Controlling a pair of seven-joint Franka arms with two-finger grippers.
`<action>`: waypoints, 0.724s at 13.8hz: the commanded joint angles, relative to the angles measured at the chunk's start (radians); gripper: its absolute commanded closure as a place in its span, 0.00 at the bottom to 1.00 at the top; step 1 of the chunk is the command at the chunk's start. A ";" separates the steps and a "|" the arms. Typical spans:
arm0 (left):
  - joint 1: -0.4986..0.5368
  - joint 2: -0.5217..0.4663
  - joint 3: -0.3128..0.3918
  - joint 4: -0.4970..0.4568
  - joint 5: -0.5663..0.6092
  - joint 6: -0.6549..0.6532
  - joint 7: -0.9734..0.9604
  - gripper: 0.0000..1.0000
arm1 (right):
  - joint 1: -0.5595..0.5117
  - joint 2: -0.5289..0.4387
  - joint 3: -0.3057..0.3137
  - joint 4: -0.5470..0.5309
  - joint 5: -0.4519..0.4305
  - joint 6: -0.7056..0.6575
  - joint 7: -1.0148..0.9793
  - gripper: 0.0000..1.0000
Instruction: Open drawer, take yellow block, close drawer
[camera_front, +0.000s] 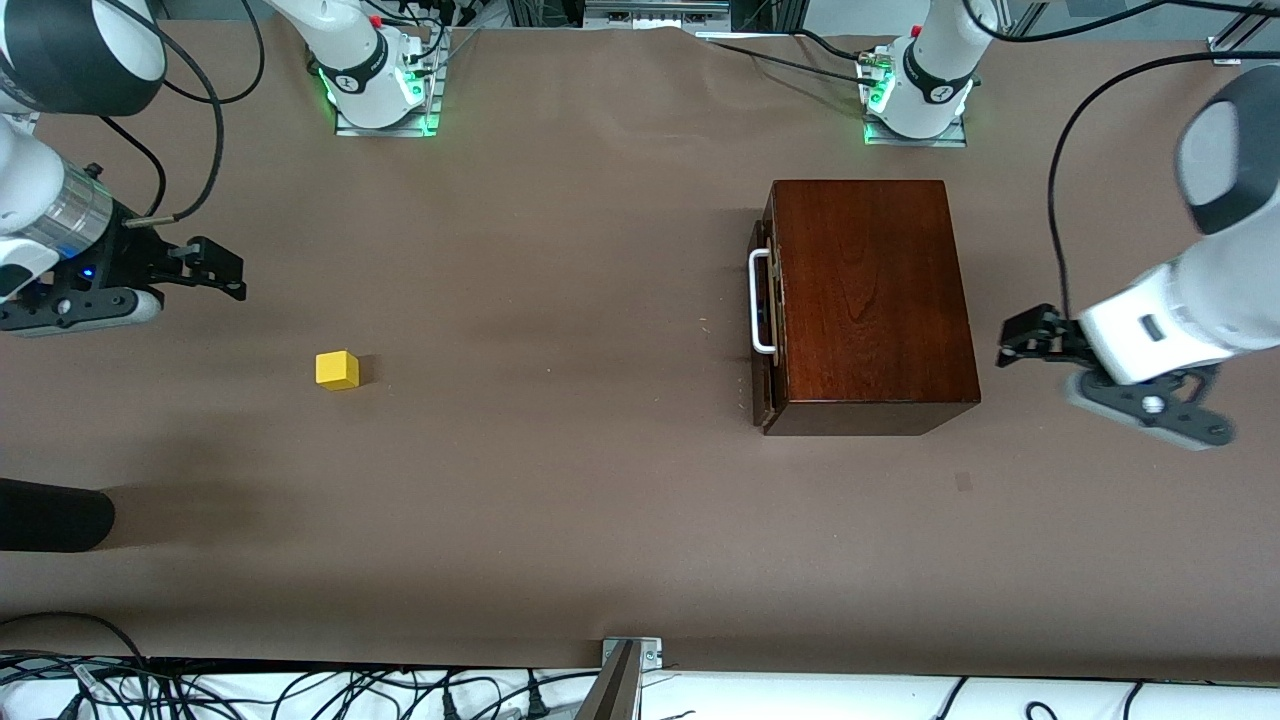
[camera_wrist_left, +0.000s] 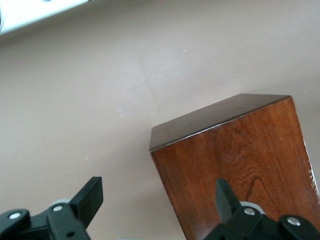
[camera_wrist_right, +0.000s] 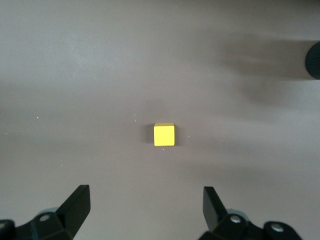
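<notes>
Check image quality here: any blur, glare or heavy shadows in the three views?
Front view: left gripper and its arm look motion-blurred; the yellow block is sharp.
Left wrist view: soft overall, with glare along the box top edge.
Right wrist view: smeared dark shadows on the table.

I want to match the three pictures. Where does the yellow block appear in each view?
Front view: the yellow block lies on the brown table, toward the right arm's end, apart from the wooden box.
Left wrist view: not in it.
Right wrist view: mid-picture, under the open right end effector.
Shared landmark: the brown table.
</notes>
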 joint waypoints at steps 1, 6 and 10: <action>0.024 -0.162 -0.012 -0.199 -0.005 0.052 -0.176 0.00 | 0.017 0.047 0.003 0.026 -0.014 0.018 0.016 0.00; 0.165 -0.377 -0.176 -0.481 0.086 0.196 -0.237 0.00 | 0.035 0.056 0.003 0.024 -0.012 0.025 0.017 0.00; 0.162 -0.434 -0.172 -0.565 0.087 0.231 -0.235 0.00 | 0.034 0.056 0.001 0.024 -0.012 0.023 0.017 0.00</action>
